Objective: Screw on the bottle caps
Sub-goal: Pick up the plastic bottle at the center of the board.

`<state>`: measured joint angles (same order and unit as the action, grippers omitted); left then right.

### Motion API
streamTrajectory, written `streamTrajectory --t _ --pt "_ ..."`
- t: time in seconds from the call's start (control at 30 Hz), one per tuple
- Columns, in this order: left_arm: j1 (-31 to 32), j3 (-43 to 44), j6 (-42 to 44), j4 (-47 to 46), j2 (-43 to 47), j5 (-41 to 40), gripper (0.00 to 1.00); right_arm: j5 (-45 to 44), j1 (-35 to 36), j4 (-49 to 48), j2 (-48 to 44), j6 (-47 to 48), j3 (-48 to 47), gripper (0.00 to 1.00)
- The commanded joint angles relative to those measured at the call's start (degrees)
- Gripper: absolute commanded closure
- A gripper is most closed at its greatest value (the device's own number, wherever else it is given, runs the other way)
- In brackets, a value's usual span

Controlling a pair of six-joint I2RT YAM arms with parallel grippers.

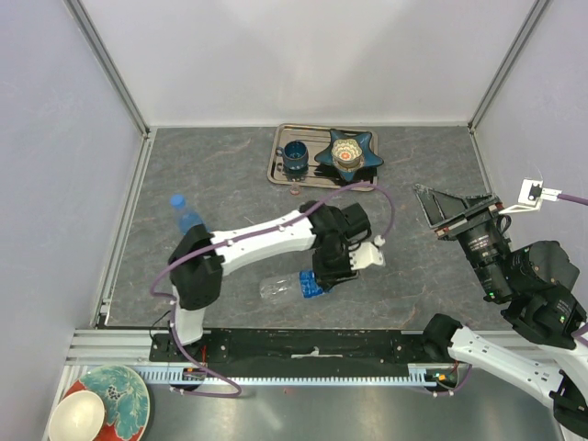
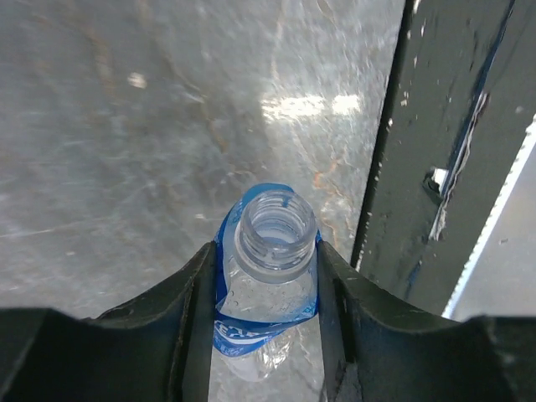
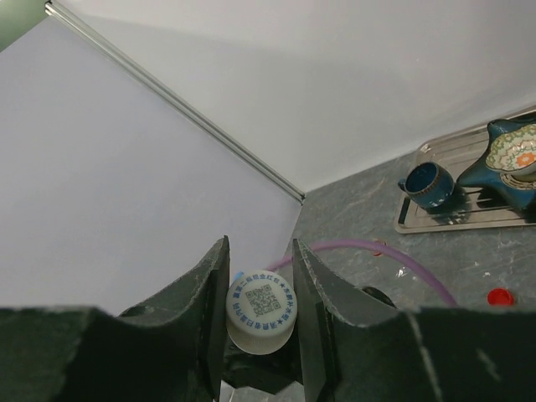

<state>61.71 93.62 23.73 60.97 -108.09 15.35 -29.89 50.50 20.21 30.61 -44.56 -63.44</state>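
Observation:
A clear bottle (image 1: 283,288) with a blue label is held over the table in front of the arms. My left gripper (image 1: 329,269) is shut on its shoulder just below the neck. In the left wrist view the bottle (image 2: 268,276) sits pinched between the left gripper (image 2: 266,251) jaws, and its threaded mouth is open and uncapped. My right gripper (image 3: 259,248) is raised at the right and shut on a white cap (image 3: 261,311) with a printed code. A second bottle (image 1: 188,220) stands at the left with a blue cap (image 1: 178,200) on. A red cap (image 1: 294,191) lies loose by the tray.
A metal tray (image 1: 277,165) at the back holds a dark blue cup (image 1: 295,156) and a blue star-shaped dish (image 1: 347,153). Walls close in the left, back and right sides. A bowl on a plate sits off the table at the near left.

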Motion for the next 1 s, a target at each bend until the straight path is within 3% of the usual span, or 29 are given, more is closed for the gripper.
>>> streamTrajectory --t 0.0,0.3,0.43,0.47,0.5,0.97 --pt "1.66 3.58 0.27 6.62 -4.4 -1.29 0.73 -0.87 -0.05 0.45 -0.11 0.7 -2.04 0.82" --pt "1.92 2.88 -0.79 2.4 -4.59 -1.12 0.55 -1.22 0.04 0.54 0.59 2.28 -2.13 0.82" --pt "2.01 1.56 -0.61 0.73 -4.14 -1.91 0.34 -1.14 0.04 0.54 0.5 2.46 -2.04 0.82" --pt "2.01 1.04 -0.61 0.56 -4.06 -1.99 0.08 -1.22 0.04 0.54 0.42 2.46 -2.04 0.82" --pt "2.01 0.6 -0.61 0.29 -3.97 -2.08 0.03 -1.14 0.04 0.54 0.33 2.46 -1.95 0.82" --pt "2.1 -7.22 1.06 -5.25 4.54 -5.77 0.01 -0.52 0.04 1.5 0.33 2.45 -2.92 0.81"
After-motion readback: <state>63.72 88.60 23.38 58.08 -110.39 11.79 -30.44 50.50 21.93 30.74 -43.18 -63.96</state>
